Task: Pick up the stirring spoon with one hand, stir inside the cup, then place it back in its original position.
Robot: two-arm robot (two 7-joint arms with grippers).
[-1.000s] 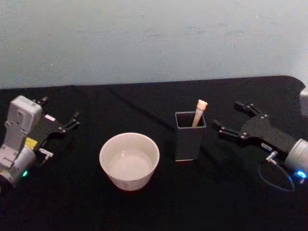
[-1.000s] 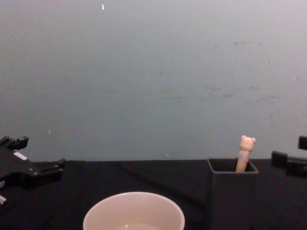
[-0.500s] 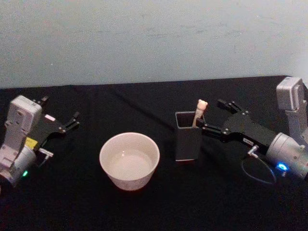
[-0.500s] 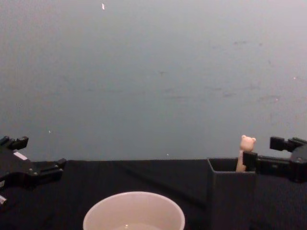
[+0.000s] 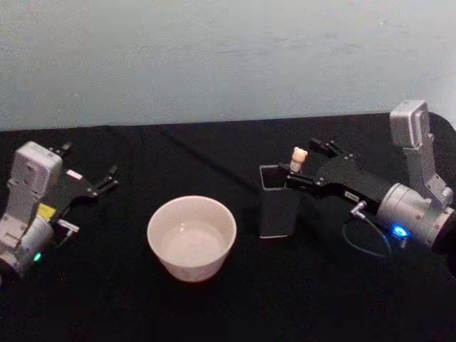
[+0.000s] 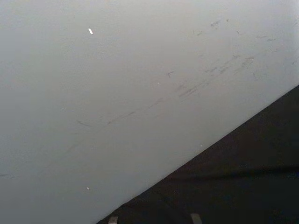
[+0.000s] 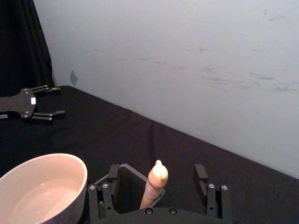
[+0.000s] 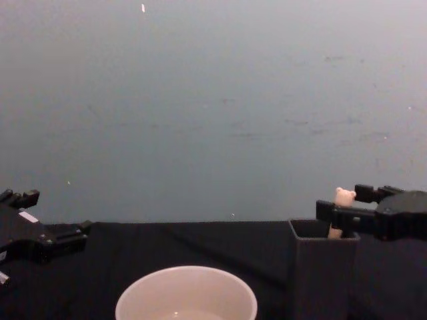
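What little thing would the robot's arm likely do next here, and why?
Probably close the right gripper on the spoon. Its open fingers stand on either side of the bear-topped handle, with gaps on both sides, while the spoon stands in the dark holder. Only once it grips can it lift the spoon toward the cup. The left gripper sits parked far to the left.

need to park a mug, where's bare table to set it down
Bare cloth lies between the left end effector and the cup, and in front of the holder. Crowded: the right end effector straddles the spoon at the holder.
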